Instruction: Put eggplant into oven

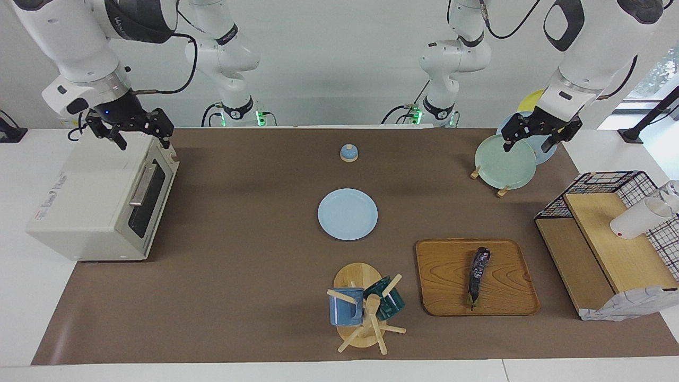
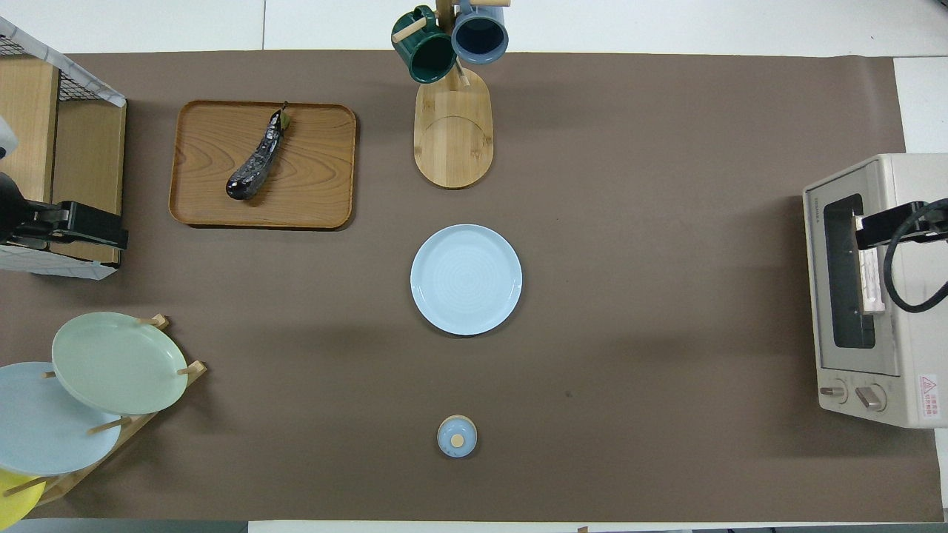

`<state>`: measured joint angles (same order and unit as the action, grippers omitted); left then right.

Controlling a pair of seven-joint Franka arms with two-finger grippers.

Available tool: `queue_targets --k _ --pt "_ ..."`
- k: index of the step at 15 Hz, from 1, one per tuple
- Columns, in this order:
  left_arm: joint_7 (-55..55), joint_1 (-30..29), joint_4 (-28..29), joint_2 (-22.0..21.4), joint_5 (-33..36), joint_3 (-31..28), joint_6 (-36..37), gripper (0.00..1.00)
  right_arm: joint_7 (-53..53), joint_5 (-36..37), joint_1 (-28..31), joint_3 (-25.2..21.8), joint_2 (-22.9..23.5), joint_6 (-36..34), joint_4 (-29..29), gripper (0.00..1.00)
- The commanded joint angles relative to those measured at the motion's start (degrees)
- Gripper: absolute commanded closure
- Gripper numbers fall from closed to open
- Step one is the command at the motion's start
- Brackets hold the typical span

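Eggplant (image 1: pixel 477 277): on wooden tray (image 1: pixel 445 297), long axis running toward and away from robots, at left arm's end. Left claw (image 1: pixel 534 137) nearer; right claw (image 1: pixel 139 132) over closed oven (image 1: pixel 85 207). Both agape, empty.

Plain white wall (image 1: pixel 339 58), white table (image 1: pixel 21 297) under a brown mat (image 1: pixel 238 276), daylit window (image 1: pixel 655 74) at one corner
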<state>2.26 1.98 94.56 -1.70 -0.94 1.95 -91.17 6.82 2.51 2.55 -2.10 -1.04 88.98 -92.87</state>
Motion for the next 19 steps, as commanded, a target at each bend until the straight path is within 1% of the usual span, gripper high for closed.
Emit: queue_targets --k 1,4,6,7,10,12,15,17,19 --pt "0.4 0.3 1.1 -0.9 1.1 0.1 -1.5 0.00 0.3 -0.7 0.5 0.3 -0.9 0.2 -0.7 0.00" --pt "-1.1 0.4 1.7 -0.9 1.1 0.2 -4.6 0.00 0.3 -0.7 0.6 0.2 -0.9 0.2 -0.7 0.00" --pt "-1.9 0.3 1.9 -0.7 0.7 0.2 -5.0 0.00 0.3 -0.7 0.5 0.3 -0.9 0.2 -0.7 0.00" --pt "-1.9 0.3 1.5 -0.2 -0.5 0.2 -5.2 0.00 0.3 -0.7 0.5 0.3 -0.9 0.2 -0.7 0.00" --pt "-1.7 0.6 0.5 3.3 -1.3 0.3 -6.0 0.00 0.3 -0.7 0.5 0.3 -0.9 0.2 -0.7 0.00" --pt "-1.5 0.6 -0.4 7.0 -2.3 0.6 -7.5 0.00 0.3 -0.7 0.5 0.3 -0.9 0.2 -0.7 0.00" --pt "-0.9 1.4 -5.3 14.9 -2.2 0.7 -7.9 0.00 0.3 -0.7 0.5 0.3 -0.9 0.2 -0.8 0.00" --pt "1.1 1.4 -5.7 17.4 -2.2 0.7 -10.3 0.00 0.3 -0.7 0.5 0.3 -0.9 0.2 -0.8 0.00" --pt "2.6 1.6 -5.4 20.2 -2.1 0.7 -15.1 0.00 0.3 -0.7 0.5 0.3 -0.9 0.2 -0.8 0.00"
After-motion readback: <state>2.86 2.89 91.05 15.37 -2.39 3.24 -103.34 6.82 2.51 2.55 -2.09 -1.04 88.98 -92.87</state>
